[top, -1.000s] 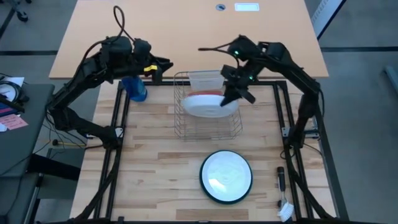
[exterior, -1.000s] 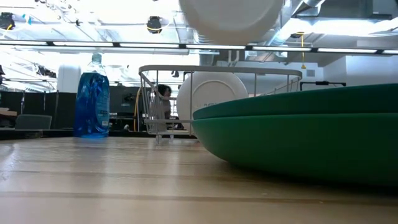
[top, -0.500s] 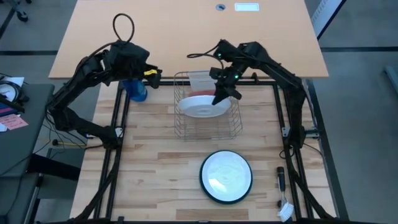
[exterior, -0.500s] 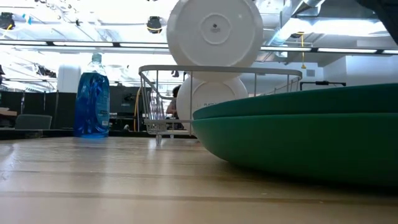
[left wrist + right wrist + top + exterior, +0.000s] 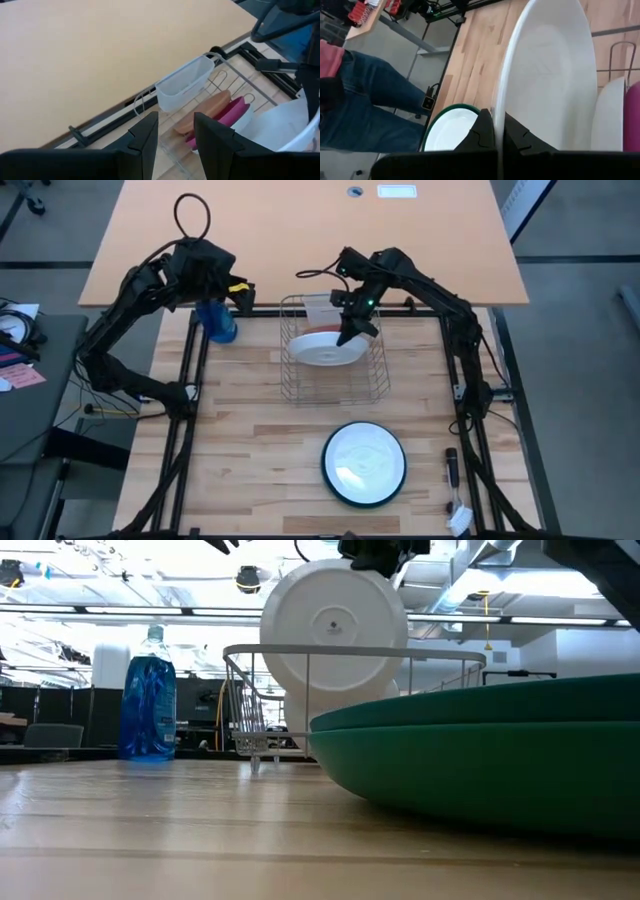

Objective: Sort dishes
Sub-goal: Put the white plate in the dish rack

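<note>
My right gripper is shut on a white plate and holds it over the wire dish rack. In the low view the plate faces the camera with its underside, and its lower part sits below the rack's top rail. Orange, magenta and white plates stand on edge in the rack. A dark green-rimmed stack with a white face lies flat near the table's front. My left gripper hangs open above the blue bottle. My right gripper pinches the white plate's rim between its two fingers, one on each face. It comes from above, at the plate's upper edge. The plate hangs nearly upright below the fingers, its lower part inside the rack; whether it touches the wires I cannot tell.
A clear plastic cup hangs on the rack's far side. A small tool lies by the table's right edge. A person in jeans stands beyond the table. Bare wood lies left of the flat stack.
My right gripper has carried the white plate toward the table's left and downward. The plate has tipped more upright and sunk from above the rack until its lower part is behind the top rail. My left gripper has drawn slightly toward the left.
</note>
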{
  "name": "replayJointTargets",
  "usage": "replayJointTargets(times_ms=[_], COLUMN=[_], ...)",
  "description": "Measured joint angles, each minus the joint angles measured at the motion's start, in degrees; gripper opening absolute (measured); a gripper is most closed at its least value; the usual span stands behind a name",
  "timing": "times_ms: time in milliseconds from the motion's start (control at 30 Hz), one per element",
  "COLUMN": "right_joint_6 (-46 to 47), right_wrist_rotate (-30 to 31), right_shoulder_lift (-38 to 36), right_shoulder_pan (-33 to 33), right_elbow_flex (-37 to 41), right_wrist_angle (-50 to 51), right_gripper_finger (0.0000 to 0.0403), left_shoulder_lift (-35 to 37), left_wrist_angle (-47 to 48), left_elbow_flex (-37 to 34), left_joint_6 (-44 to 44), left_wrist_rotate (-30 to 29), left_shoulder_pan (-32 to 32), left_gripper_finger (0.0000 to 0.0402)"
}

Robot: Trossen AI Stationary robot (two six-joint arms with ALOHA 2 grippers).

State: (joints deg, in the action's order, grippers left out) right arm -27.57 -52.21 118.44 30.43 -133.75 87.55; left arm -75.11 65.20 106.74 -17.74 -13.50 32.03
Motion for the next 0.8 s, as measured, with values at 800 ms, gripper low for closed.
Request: replayJointTargets(times_ms=[800], right_joint_6=[-1.58], right_wrist_rotate=[3.24], right_shoulder_lift=[0.98], right_shoulder_pan=[0.1], right_elbow_flex=[0.22], right_wrist_angle=[2.06], right_gripper_finger=[0.0], left_shoulder_lift=[0.0], left_wrist_angle=[0.08], left_elbow_flex=[-0.04], left_joint_6=[2.08], left_wrist_rotate=[1.51], left_shoulder_pan=[1.6], left_gripper_finger=[0.0118])
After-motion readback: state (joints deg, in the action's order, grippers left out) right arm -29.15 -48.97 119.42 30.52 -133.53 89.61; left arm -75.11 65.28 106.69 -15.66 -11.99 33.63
